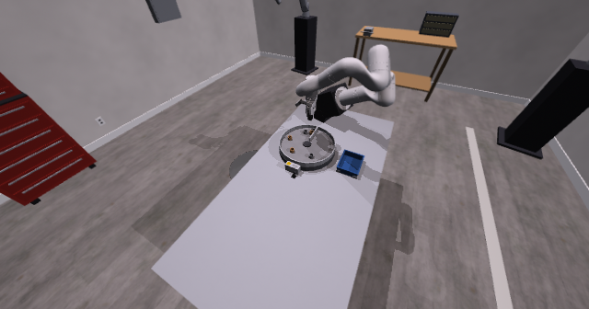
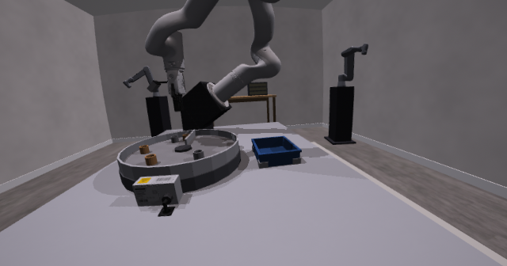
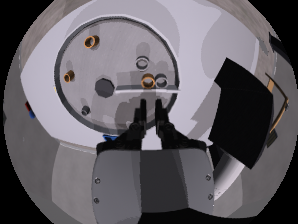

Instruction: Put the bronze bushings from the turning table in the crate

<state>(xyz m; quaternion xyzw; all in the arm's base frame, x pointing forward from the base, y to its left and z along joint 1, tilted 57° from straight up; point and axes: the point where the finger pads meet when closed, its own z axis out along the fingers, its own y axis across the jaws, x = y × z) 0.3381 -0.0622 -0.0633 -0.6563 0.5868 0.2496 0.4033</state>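
The round turning table carries bronze and steel bushings. In the exterior view two bronze bushings stand at its left, and a steel bushing stands near the middle. The wrist view shows another bronze bushing beside the table's fixed arm, just beyond my fingertips, with a steel one past it. My gripper hovers above the table's far rim. Its fingers stand a narrow gap apart with nothing between them. The blue crate sits right of the turning table and looks empty.
A small grey control box with a yellow label stands against the turning table's front. The arm's black base rises behind the table. Other robot pedestals and a wooden shelf stand far off by the walls.
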